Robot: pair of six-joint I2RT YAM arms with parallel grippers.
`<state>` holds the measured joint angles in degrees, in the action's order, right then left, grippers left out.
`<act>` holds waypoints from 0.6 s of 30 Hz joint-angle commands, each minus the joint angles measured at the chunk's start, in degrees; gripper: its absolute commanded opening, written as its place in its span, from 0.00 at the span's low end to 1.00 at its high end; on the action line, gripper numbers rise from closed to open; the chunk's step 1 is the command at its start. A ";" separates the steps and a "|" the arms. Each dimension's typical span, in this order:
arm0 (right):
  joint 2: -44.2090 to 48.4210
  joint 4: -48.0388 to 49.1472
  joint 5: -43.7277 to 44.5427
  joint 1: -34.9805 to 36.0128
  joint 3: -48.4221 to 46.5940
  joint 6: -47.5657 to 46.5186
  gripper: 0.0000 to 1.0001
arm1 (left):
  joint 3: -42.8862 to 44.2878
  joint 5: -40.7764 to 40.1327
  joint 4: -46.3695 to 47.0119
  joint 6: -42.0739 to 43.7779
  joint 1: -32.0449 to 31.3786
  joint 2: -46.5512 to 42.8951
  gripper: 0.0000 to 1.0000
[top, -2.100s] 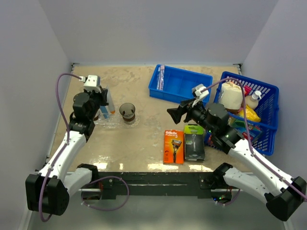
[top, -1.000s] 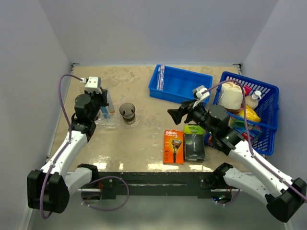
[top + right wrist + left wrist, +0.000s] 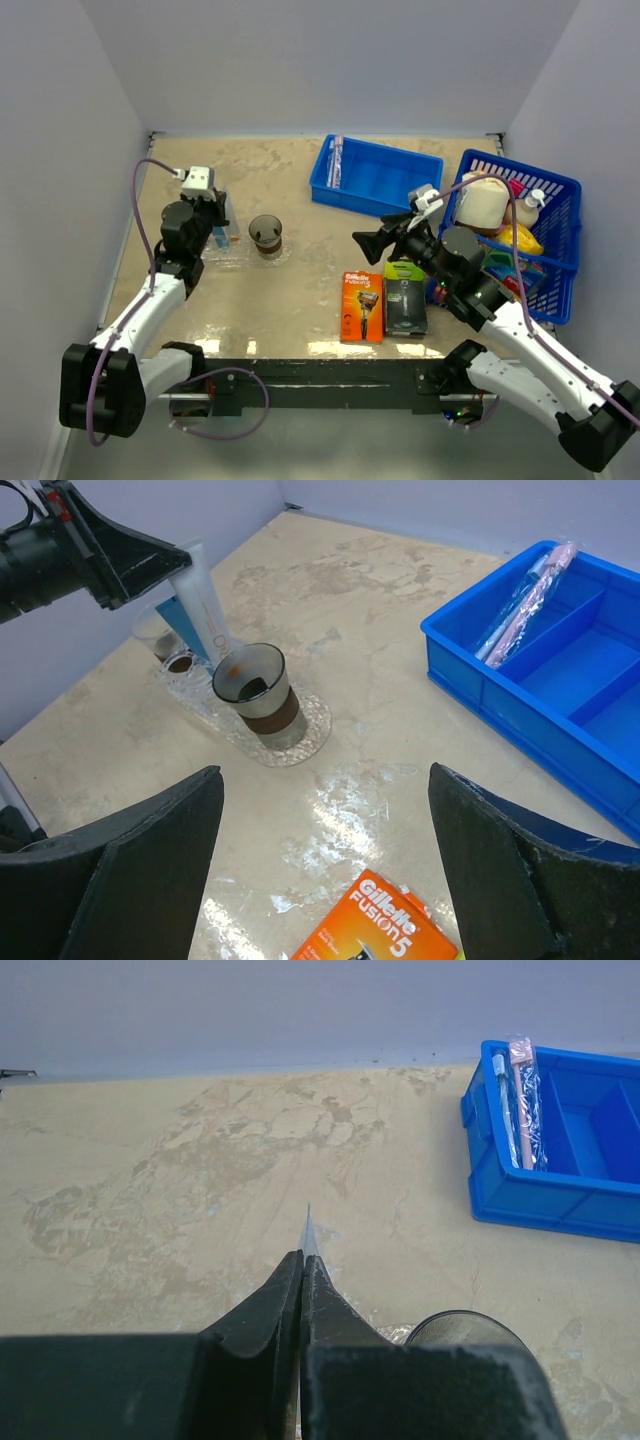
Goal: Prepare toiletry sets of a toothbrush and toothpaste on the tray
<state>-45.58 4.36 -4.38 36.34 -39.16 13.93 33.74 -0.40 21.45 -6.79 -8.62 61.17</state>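
**Toothpaste held at the tray's left cup**

The left claw stays clamped on the toothpaste, whose lower end sits at the left cup on the tray. That arm has shifted slightly downward. The right claw hangs wide and empty, barely moved. The toothbrush lies unmoved in the blue bin.

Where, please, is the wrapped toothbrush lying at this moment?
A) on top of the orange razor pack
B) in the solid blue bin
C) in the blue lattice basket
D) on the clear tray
B: the toothbrush lies in its wrapper along the left-end compartment of the blue bin, apart from the tray, basket and razor packs.
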 commanded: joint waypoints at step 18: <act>2.60 1.44 0.95 -0.04 0.48 -0.05 0.89 | 1.16 0.14 2.55 0.46 0.45 1.06 0.03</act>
<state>-44.23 4.25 -4.01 36.34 -38.87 13.93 33.19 -0.43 21.10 -6.79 -8.62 62.52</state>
